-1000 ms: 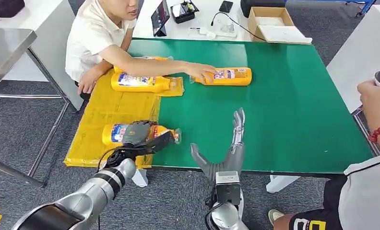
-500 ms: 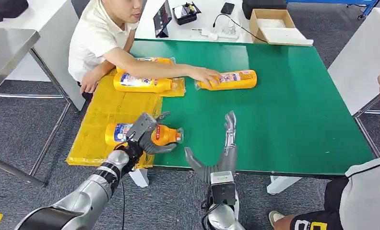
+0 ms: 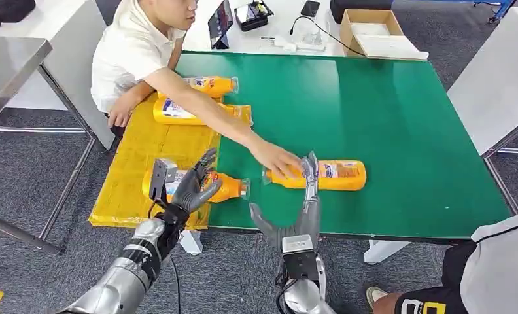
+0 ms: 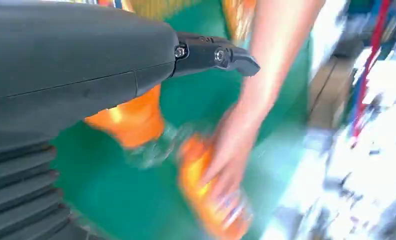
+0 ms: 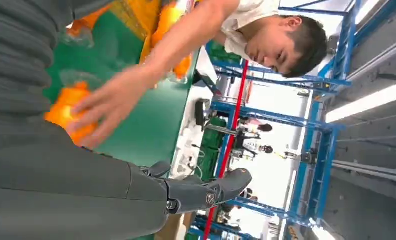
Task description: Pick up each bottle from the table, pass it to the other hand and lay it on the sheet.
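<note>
An orange bottle (image 3: pixel 229 187) lies on the yellow sheet (image 3: pixel 129 176), its cap over the sheet's edge. My left hand (image 3: pixel 189 186) hovers at its label end with fingers spread, holding nothing; the bottle (image 4: pixel 136 120) lies just beyond the hand. My right hand (image 3: pixel 305 209) stands open at the table's front edge, fingers upright. A person's hand (image 3: pixel 277 159) holds another orange bottle (image 3: pixel 331 175) flat on the green table (image 3: pixel 400 111), right behind my right fingertips (image 3: pixel 310 171). In the right wrist view that bottle (image 5: pixel 66 112) is half hidden under the person's hand (image 5: pixel 111 97).
Two more orange bottles (image 3: pixel 214 85) (image 3: pixel 184 112) lie at the far end of the sheet beside the seated person (image 3: pixel 132 52). A cardboard box (image 3: pixel 371 29) and small devices sit on the white table behind. Another person (image 3: pixel 498 268) stands at the front right.
My left hand rose off the bottle on the sheet and turned. The person slid the other bottle from the table's middle to just behind my right hand.
</note>
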`<action>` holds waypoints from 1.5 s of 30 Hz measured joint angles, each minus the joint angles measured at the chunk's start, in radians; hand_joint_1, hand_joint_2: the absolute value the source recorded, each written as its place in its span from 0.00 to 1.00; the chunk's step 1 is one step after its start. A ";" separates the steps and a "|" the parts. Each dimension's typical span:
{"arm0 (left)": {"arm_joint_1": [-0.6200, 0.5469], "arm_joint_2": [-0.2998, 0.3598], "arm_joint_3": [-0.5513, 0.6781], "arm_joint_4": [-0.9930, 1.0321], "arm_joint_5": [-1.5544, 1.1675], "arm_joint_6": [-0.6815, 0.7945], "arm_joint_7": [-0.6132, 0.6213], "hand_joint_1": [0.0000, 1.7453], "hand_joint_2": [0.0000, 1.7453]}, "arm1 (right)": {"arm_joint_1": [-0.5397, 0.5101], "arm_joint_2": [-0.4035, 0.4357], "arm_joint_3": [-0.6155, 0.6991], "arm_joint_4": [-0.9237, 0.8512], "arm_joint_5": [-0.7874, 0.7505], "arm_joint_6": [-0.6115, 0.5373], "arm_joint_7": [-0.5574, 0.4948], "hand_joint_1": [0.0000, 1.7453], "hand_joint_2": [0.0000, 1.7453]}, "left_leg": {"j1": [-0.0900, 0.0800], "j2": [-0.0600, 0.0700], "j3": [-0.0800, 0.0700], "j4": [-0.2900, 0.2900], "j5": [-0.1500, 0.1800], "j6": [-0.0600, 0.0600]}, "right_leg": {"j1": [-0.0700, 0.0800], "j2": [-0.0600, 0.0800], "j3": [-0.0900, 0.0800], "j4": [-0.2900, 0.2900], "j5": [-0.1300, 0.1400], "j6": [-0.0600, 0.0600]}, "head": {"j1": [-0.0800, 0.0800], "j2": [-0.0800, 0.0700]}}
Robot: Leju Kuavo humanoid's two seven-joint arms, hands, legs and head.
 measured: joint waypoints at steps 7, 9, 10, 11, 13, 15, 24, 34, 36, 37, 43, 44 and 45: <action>0.238 -0.006 -0.156 -0.426 0.277 0.218 0.000 0.00 1.00 | 0.077 -0.013 -0.178 -0.047 0.378 0.000 0.000 0.00 1.00 | 0.000 -0.001 -0.003 0.000 -0.002 0.000 | 0.000 0.000 -0.002 -0.001 -0.001 0.000 | 0.000 0.000; 0.291 0.010 -0.188 -0.521 0.272 0.273 -0.011 0.00 1.00 | 0.079 -0.029 -0.242 -0.022 0.538 0.000 0.058 0.00 1.00 | 0.000 0.000 -0.004 0.000 -0.002 0.000 | 0.000 0.000 -0.003 -0.001 -0.001 0.000 | -0.001 0.000; 0.315 0.019 -0.201 -0.568 0.251 0.312 -0.019 0.00 1.00 | 0.073 -0.044 -0.274 0.008 0.638 0.000 0.128 0.00 1.00 | 0.000 0.000 -0.004 0.000 -0.002 0.001 | 0.000 0.000 -0.003 -0.001 -0.001 0.000 | 0.000 0.000; 0.336 0.025 -0.209 -0.606 0.227 0.347 -0.029 0.00 1.00 | 0.069 -0.062 -0.299 0.032 0.715 0.000 0.188 0.00 1.00 | 0.000 0.000 -0.004 0.000 -0.002 0.001 | 0.000 0.000 -0.003 -0.001 -0.001 0.000 | 0.000 0.000; 0.372 0.037 -0.217 -0.680 0.177 0.408 -0.053 0.00 1.00 | 0.050 -0.097 -0.345 0.088 0.794 0.000 0.267 0.00 1.00 | 0.000 -0.001 -0.004 0.000 -0.002 0.001 | 0.000 0.000 -0.003 -0.001 -0.001 0.000 | 0.000 0.000; 0.397 0.047 -0.219 -0.745 0.165 0.419 -0.059 0.00 1.00 | 0.008 -0.131 -0.359 0.158 0.822 0.003 0.335 0.00 1.00 | 0.000 0.001 -0.004 0.000 -0.002 0.001 | 0.000 0.000 -0.003 -0.001 0.000 0.001 | 0.000 0.000; 0.440 0.067 -0.220 -0.898 0.174 0.423 -0.037 0.00 1.00 | -0.128 -0.194 -0.359 0.407 0.857 0.103 0.486 0.00 1.00 | 0.000 0.000 -0.003 0.000 -0.001 0.001 | 0.000 0.000 -0.002 -0.001 0.000 0.001 | -0.001 0.000; 0.439 0.070 -0.224 -0.904 0.173 0.411 -0.009 0.00 1.00 | -0.211 -0.193 -0.341 0.548 0.850 0.173 0.534 0.00 1.00 | 0.000 0.000 -0.003 0.000 -0.001 0.001 | 0.000 0.000 -0.002 -0.001 0.000 0.001 | 0.000 0.000; 0.433 0.070 -0.228 -0.895 0.175 0.401 -0.003 0.00 1.00 | -0.241 -0.193 -0.333 0.587 0.859 0.175 0.550 0.00 1.00 | 0.000 0.001 -0.002 0.000 -0.001 0.001 | 0.000 0.000 -0.002 -0.001 0.000 0.001 | 0.000 0.000; 0.429 0.070 -0.232 -0.890 0.175 0.400 -0.001 0.00 1.00 | -0.255 -0.193 -0.329 0.606 0.865 0.174 0.556 0.00 1.00 | 0.000 0.001 -0.002 0.000 -0.001 0.001 | 0.000 0.000 -0.002 -0.001 0.000 0.001 | 0.000 0.000; 0.408 0.070 -0.248 -0.859 0.200 0.377 0.018 0.00 1.00 | -0.321 -0.178 -0.308 0.686 0.893 0.158 0.592 0.00 1.00 | 0.000 0.001 -0.001 0.000 -0.001 0.001 | 0.000 0.000 -0.001 -0.001 0.001 0.001 | 0.000 0.000; 0.407 0.070 -0.250 -0.856 0.210 0.368 0.024 0.00 1.00 | -0.330 -0.174 -0.302 0.692 0.911 0.155 0.611 0.00 1.00 | 0.000 0.001 -0.001 0.000 -0.001 0.001 | 0.000 0.000 -0.001 -0.001 0.001 0.001 | 0.000 0.000; 0.405 0.070 -0.252 -0.853 0.215 0.364 0.027 0.00 1.00 | -0.337 -0.171 -0.295 0.699 0.925 0.154 0.625 0.00 1.00 | 0.000 0.001 -0.001 0.000 -0.001 0.001 | 0.000 0.000 -0.001 -0.001 0.001 0.001 | 0.000 0.000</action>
